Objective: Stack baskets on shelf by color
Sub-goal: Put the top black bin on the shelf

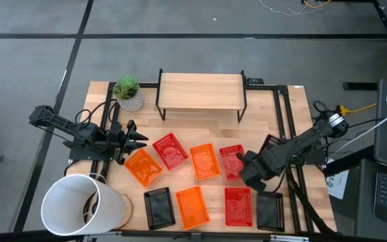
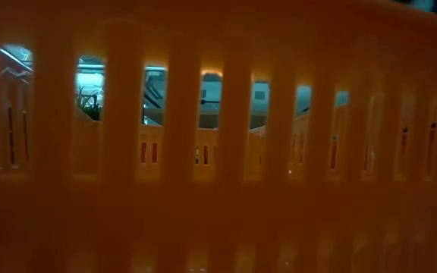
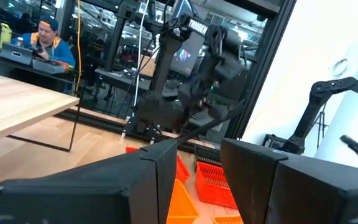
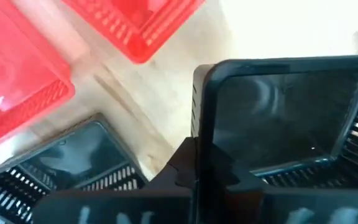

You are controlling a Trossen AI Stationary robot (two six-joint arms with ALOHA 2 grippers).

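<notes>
The left claw [image 1: 140, 140] hovers well above the wooden counter [image 1: 274, 121], its fingers apart, tips just short of an orange plastic mesh basket [image 1: 142, 167] ahead of it. Beyond lie a red mesh basket [image 1: 170, 150] and another orange one [image 1: 205, 162]. The light plank shelf on black legs [image 1: 201, 91] stands bare, well away from both claws. The right claw [image 1: 248, 171] sits between red baskets [image 1: 232, 161] and a black mesh basket [image 1: 270, 211]; it is shut.
</notes>
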